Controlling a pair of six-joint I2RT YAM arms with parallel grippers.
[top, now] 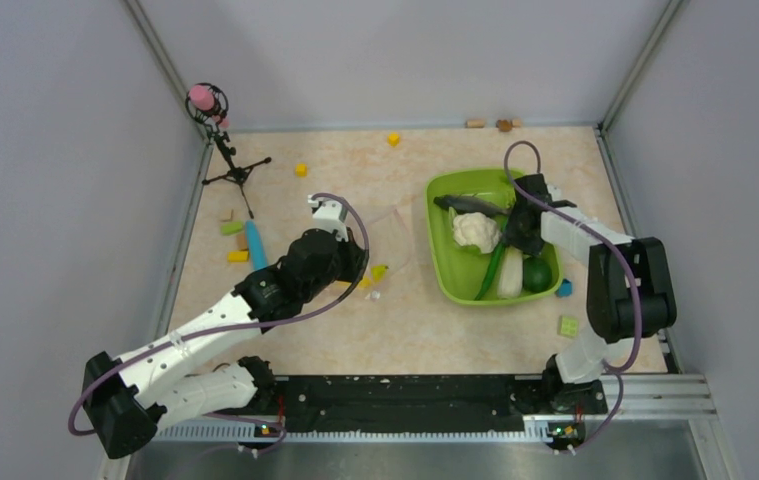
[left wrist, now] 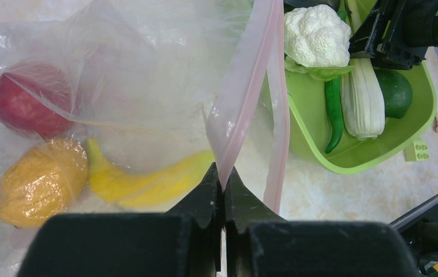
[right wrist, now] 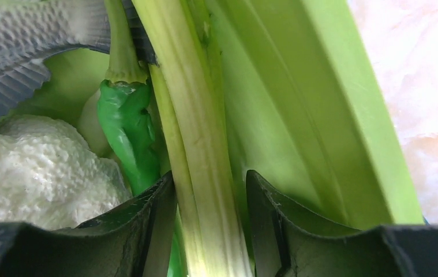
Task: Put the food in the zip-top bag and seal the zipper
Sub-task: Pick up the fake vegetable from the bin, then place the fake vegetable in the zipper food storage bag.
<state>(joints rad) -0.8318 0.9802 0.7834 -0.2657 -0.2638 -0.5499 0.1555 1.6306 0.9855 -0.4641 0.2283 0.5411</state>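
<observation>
The clear zip-top bag point(left wrist: 135, 75) lies crumpled, with a red tomato point(left wrist: 23, 104), an orange-yellow piece point(left wrist: 40, 182) and a yellow banana point(left wrist: 147, 179) inside it. My left gripper point(left wrist: 224, 173) is shut on the pink zipper point(left wrist: 245, 86) and holds one lip of the mouth up. In the lime-green tray point(top: 445, 270) lie a white cauliflower point(top: 476, 232), a green chili point(left wrist: 334, 112), a white vegetable with a pale green leafy stalk point(right wrist: 193, 115) and a dark green item point(left wrist: 398, 92). My right gripper point(right wrist: 210, 184) reaches into the tray, its jaws closing round that stalk.
A grey ridged toy point(right wrist: 20, 46) lies at the tray's far end. Small blocks are scattered about: a cluster point(top: 238, 240) at the left, yellow ones point(top: 300, 170) further back, a green one point(top: 568, 326) near the right arm. A microphone stand point(top: 223, 140) occupies the back left corner.
</observation>
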